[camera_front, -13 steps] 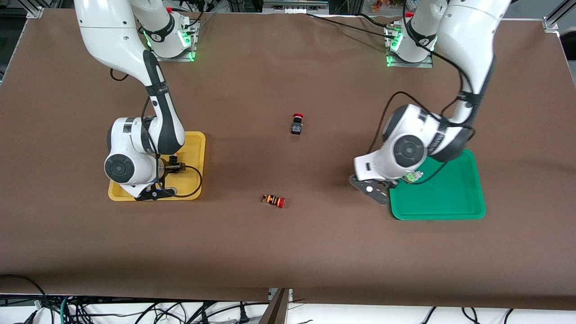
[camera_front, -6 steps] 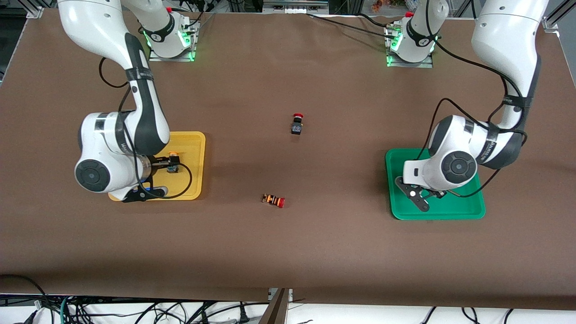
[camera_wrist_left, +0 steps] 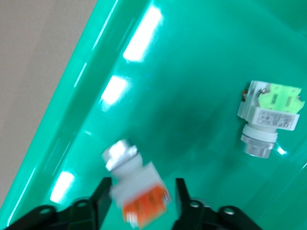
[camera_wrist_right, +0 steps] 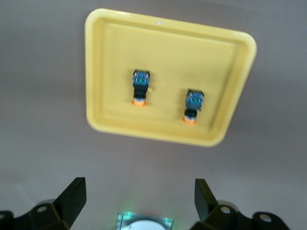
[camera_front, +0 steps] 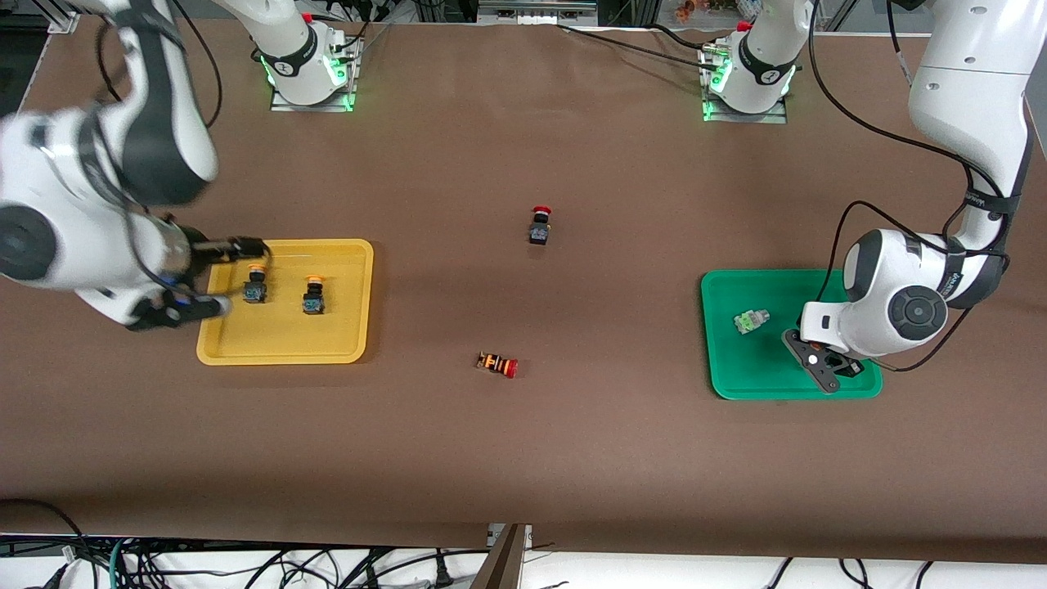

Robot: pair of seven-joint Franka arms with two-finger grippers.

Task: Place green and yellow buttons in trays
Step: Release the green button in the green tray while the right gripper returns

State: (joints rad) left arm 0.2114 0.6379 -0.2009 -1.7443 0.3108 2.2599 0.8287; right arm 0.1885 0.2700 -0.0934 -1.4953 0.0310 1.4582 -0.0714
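Note:
Two black-bodied, yellow-capped buttons [camera_front: 255, 286] [camera_front: 313, 294] lie in the yellow tray [camera_front: 286, 348]; the right wrist view shows them [camera_wrist_right: 141, 87] [camera_wrist_right: 193, 105] in the tray [camera_wrist_right: 96, 72]. My right gripper [camera_front: 245, 247] is open and empty, raised over that tray's edge; it also shows in its own wrist view [camera_wrist_right: 139, 201]. A white, green-marked button [camera_front: 751, 321] [camera_wrist_left: 268, 115] lies in the green tray [camera_front: 769, 368] [camera_wrist_left: 201, 72]. My left gripper [camera_front: 847, 368] [camera_wrist_left: 140, 201] is low over this tray, open, with the white, orange-marked button [camera_wrist_left: 139, 191] blurred between its fingers.
A black-bodied button with a red cap [camera_front: 540, 225] stands mid-table. A red-capped button with an orange-striped body [camera_front: 497, 364] lies nearer the front camera. Both are on the brown table between the two trays.
My right gripper rose and drew back off the yellow tray, leaving both yellow-capped buttons uncovered. My left gripper moved across the green tray toward the left arm's end, uncovering the green-marked button.

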